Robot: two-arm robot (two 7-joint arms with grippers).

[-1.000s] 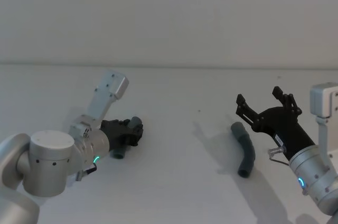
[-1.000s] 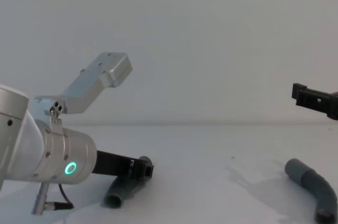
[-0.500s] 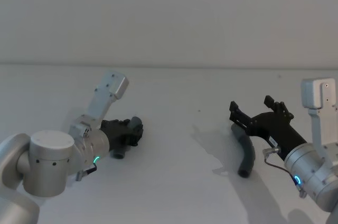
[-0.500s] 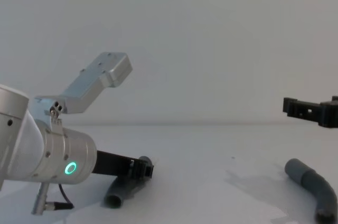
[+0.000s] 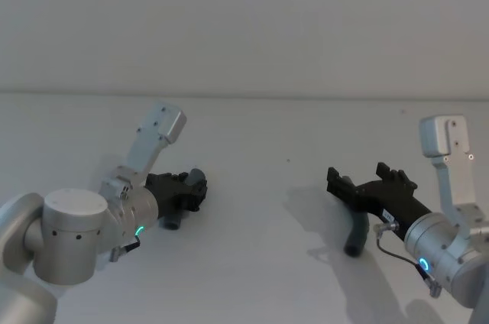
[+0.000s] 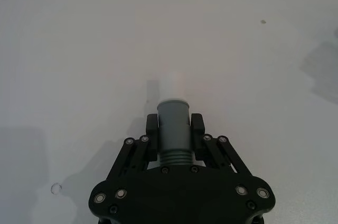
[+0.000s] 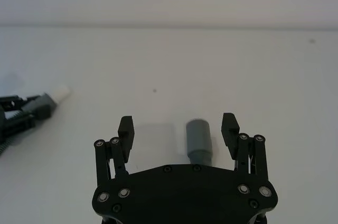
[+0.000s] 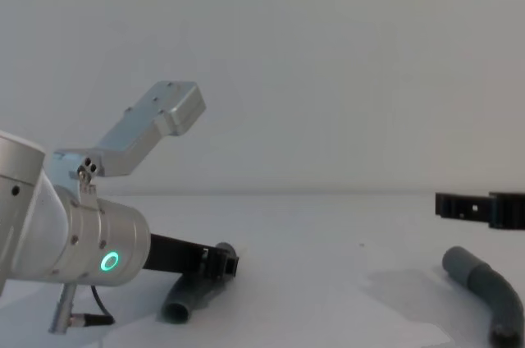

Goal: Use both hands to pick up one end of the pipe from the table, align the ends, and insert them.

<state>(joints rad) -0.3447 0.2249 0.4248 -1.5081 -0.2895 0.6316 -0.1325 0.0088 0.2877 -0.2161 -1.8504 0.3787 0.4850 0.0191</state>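
On the white table (image 5: 252, 133) my left gripper (image 5: 191, 186) is shut on one dark-grey pipe piece (image 5: 173, 222). In the left wrist view that piece (image 6: 173, 129) sticks out between the fingers, its grey end (image 6: 171, 84) pointing away from the gripper (image 6: 174, 123). My right gripper (image 5: 361, 179) hangs open just above the other bent pipe piece (image 5: 356, 236), a finger to either side. In the right wrist view the grey socket end (image 7: 199, 138) lies between the spread fingers of the gripper (image 7: 178, 126), untouched. From the chest, the right gripper (image 8: 480, 207) hovers over its piece (image 8: 484, 282).
A plain pale wall stands behind the table. The right wrist view also catches the left gripper's piece (image 7: 45, 105) with its grey tip (image 7: 58, 92) far off to one side. Bare white surface lies between the two arms.
My right gripper has come down and inward, now straddling the right pipe piece from above, still open. The left gripper and its piece have not moved.
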